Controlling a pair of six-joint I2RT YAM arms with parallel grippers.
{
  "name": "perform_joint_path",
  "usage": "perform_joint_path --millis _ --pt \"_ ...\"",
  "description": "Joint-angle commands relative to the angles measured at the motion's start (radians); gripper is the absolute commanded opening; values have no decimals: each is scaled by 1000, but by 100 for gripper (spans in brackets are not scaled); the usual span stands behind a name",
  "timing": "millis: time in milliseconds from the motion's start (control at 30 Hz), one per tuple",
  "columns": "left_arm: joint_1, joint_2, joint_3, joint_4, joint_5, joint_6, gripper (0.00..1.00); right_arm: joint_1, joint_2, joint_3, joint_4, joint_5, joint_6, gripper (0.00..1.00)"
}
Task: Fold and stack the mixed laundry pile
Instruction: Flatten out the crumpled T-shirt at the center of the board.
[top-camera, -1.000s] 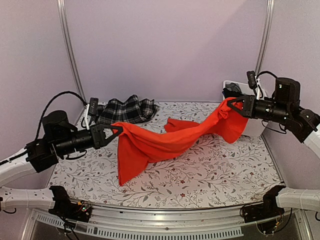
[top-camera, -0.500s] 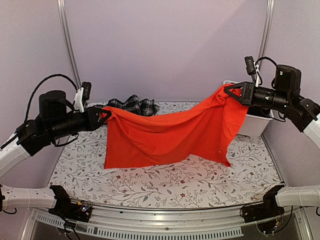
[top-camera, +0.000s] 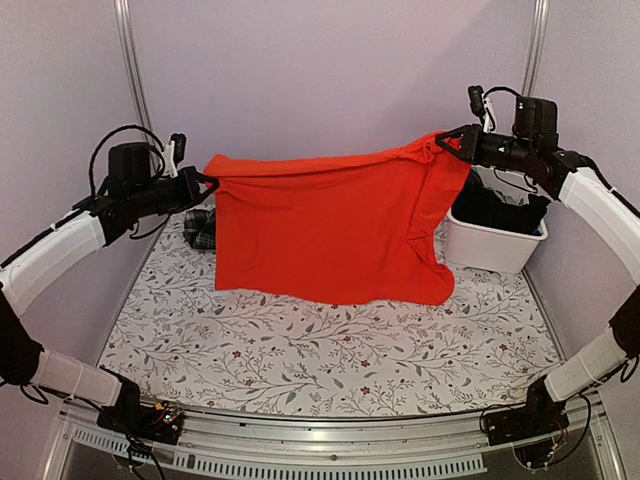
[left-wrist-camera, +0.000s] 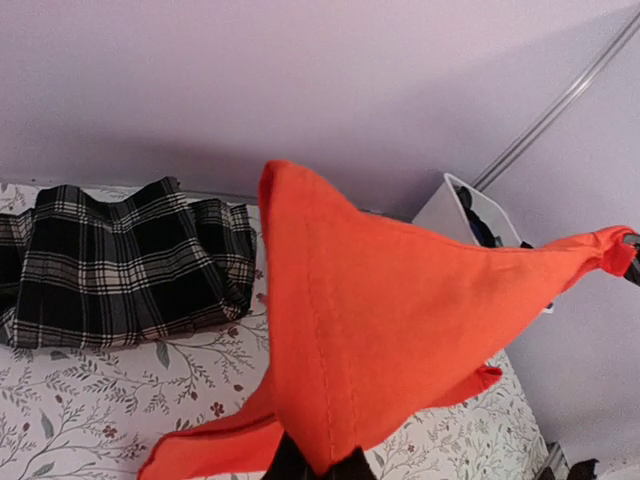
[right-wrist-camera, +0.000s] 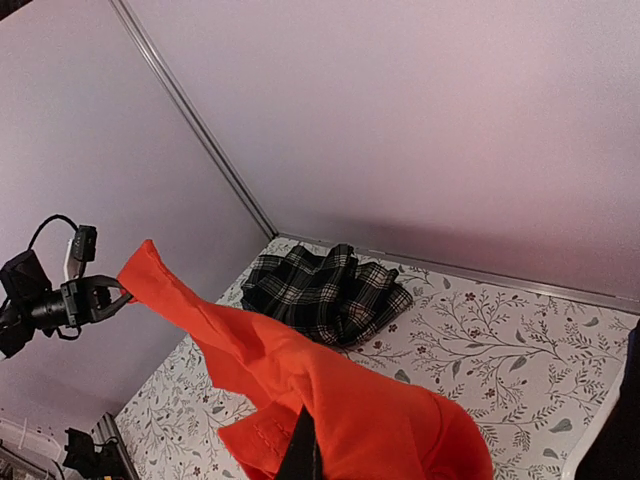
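A desk (top-camera: 330, 355) covered with a white tablecloth (top-camera: 250, 340) printed with leafy sprigs fills the floor of a booth with plain pale lilac walls (top-camera: 330, 70). Two slim metal posts (top-camera: 133, 70) rise at its far corners. On the left, the left gripper (top-camera: 205, 183) is raised above the desk and pinched tight on one top corner of the orange-red garment (top-camera: 330, 230). In the left wrist view the cloth runs straight out from between its dark fingertips (left-wrist-camera: 345, 465). Below and just behind this gripper, a black-and-white plaid garment (top-camera: 203, 228) lies crumpled on the tablecloth against the far wall, mostly hidden behind the hanging cloth in the top view. From the left gripper the orange-red garment stretches rightwards as a broad sheet, its top edge nearly taut. Its lower edge reaches down to the tablecloth, though I cannot tell whether it rests there. The opposite top corner is bunched in the right gripper (top-camera: 443, 143), which is likewise clamped on it, slightly higher than the left. Below and to the right of that gripper a white bin (top-camera: 495, 262) stands on the desk's far right corner, holding dark garments (top-camera: 500, 210).
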Motion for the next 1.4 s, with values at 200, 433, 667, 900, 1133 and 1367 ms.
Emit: perform_joint_path --millis 200,433,667,900,1133,1367 --pt "-141 -385 -777 290 212 -225 19 46 -365 -857 252 -233 206 0" --pt "-141 -765 -936 110 37 -361 90 72 -461 -1202 365 -229 339 0" --pt "-145 -569 -842 35 31 -282 78 77 -400 -1224 339 -233 300 0" --pt "-146 -306 -701 43 -60 -169 64 77 -390 -1196 317 -213 274 0" --pt "-150 -30 -591 95 -68 -95 54 77 -375 -1186 326 -219 272 0" --pt "-178 117 -530 129 -60 -58 50 77 -373 -1187 332 -220 272 0"
